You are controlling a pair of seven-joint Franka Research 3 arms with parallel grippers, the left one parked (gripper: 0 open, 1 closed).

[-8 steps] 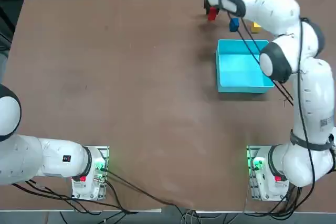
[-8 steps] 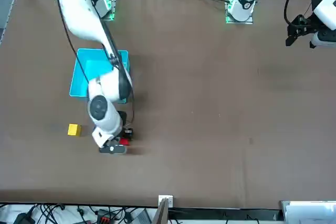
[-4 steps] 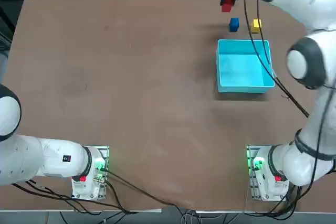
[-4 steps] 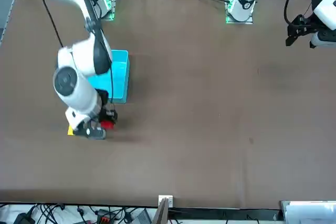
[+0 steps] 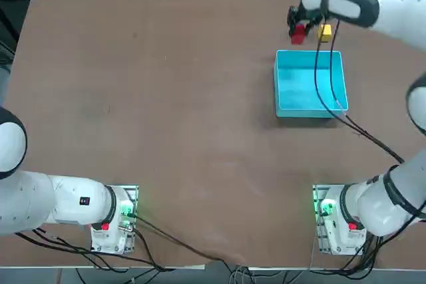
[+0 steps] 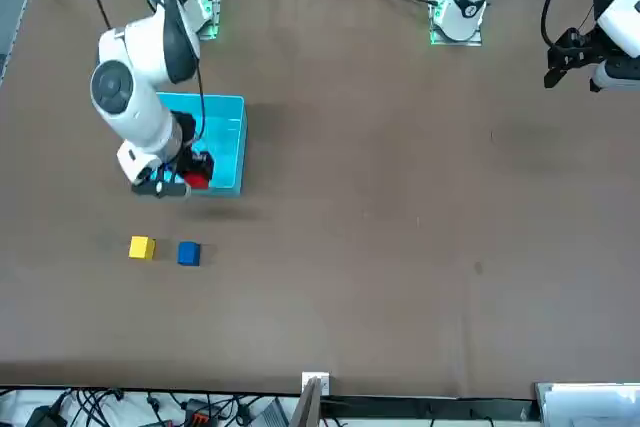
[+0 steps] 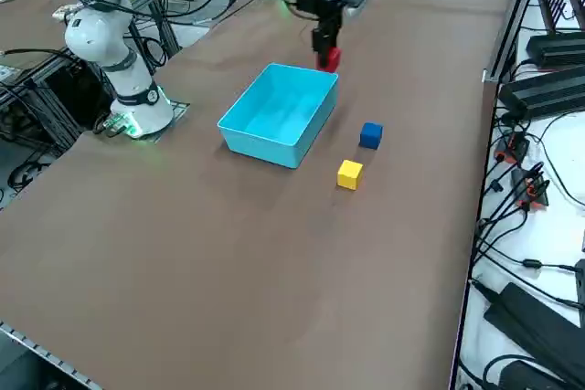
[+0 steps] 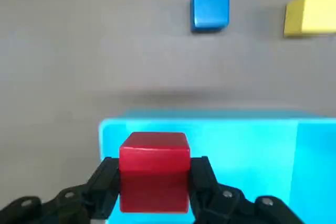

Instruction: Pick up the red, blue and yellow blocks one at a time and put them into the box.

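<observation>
My right gripper (image 8: pixel 154 178) is shut on the red block (image 8: pixel 154 169) and holds it in the air. It hangs over the far rim of the light blue box (image 5: pixel 277 84), at the corner nearest the other blocks. In the right side view the red block (image 7: pixel 327 60) hangs at the box's (image 7: pixel 260 145) far corner. The blue block (image 7: pixel 370 135) and the yellow block (image 7: pixel 349 173) lie side by side on the table just beyond the box. In the front view the blue block (image 6: pixel 188 253) and the yellow block (image 6: pixel 142 247) rest a little apart. The top view shows only the yellow block (image 5: pixel 325 31) beside the gripper.
The box (image 6: pixel 225 127) holds nothing that I can see. The brown table stretches wide around it. Cables trail from the right arm over the box. Cables and equipment (image 7: pixel 539 98) line the table's right edge.
My right gripper has carried the red block up off the table and back from beyond the blue and yellow blocks to the box's far rim. The blue and yellow blocks have stayed put.
</observation>
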